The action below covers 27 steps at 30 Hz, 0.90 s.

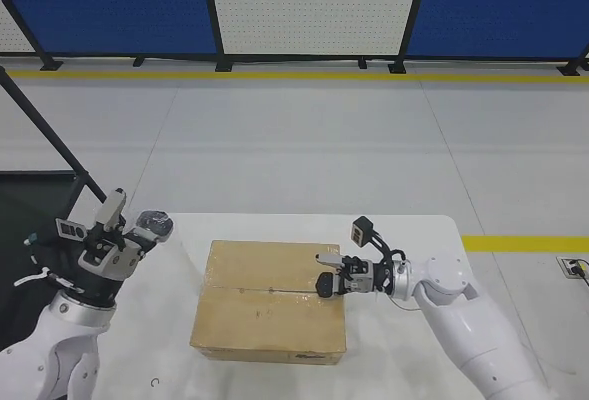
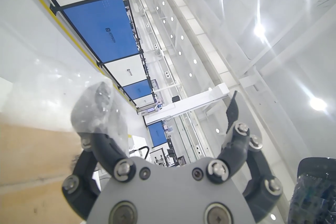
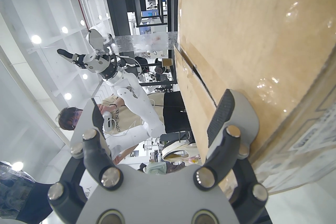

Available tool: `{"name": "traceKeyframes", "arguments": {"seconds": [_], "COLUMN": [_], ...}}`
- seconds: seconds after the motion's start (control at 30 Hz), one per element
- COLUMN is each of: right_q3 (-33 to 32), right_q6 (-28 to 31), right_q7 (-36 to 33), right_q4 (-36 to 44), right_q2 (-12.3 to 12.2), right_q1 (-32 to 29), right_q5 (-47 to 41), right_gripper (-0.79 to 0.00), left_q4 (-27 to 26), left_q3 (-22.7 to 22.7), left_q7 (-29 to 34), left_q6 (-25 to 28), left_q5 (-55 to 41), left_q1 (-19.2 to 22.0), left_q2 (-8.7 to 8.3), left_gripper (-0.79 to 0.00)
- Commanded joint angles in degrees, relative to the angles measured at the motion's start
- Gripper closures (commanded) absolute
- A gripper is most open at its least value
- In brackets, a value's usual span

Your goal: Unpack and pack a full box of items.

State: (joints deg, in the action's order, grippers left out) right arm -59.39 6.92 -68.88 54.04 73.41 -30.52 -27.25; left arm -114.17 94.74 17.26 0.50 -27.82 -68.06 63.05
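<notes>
Left claw (image 2: 165, 112) is spread wide, up at the left of the top view, and a wad of clear tape (image 2: 97, 107) clings to one finger: not gripped, just stuck. From it a tape strip (image 3: 147, 42) runs taut across to the seam (image 3: 195, 72) of the box (image 1: 269, 310), which sits shut at the middle of the worktop (image 1: 414, 240). Right claw (image 3: 160, 101) is wide too, holding nothing, one pad laid on the box top beside the seam at its right edge. Danger now: the strip looks anchored at the box end, so any pull may drag or tip the box if that pad slips. And sticky tape may refuse to drop off the finger, or whip back onto the cardboard.
</notes>
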Motion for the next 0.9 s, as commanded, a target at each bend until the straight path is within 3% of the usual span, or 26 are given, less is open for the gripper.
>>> {"name": "traceKeyframes", "arguments": {"seconds": [0.0,0.37,0.87], "right_q3": [-0.2,-0.9,-3.5], "right_q6": [-0.1,-0.2,-1.9], "right_q7": [0.0,0.8,3.3], "right_q4": [0.3,2.2,7.1], "right_q2": [-0.1,-0.5,-1.7], "right_q1": [-0.2,-1.4,-4.6], "right_q5": [0.1,0.3,1.8], "right_gripper": [-0.785,-0.785,-0.785], "left_q4": [0.0,0.2,1.6], "left_q3": [-1.2,-8.7,-16.9], "left_q7": [0.0,0.5,-0.9], "left_q6": [-0.4,-2.5,-2.9], "left_q5": [0.6,3.9,6.9], "left_q1": [0.4,3.8,4.9], "left_q2": [0.07,0.64,1.76], "left_gripper": [-0.785,-0.785,-0.785]}}
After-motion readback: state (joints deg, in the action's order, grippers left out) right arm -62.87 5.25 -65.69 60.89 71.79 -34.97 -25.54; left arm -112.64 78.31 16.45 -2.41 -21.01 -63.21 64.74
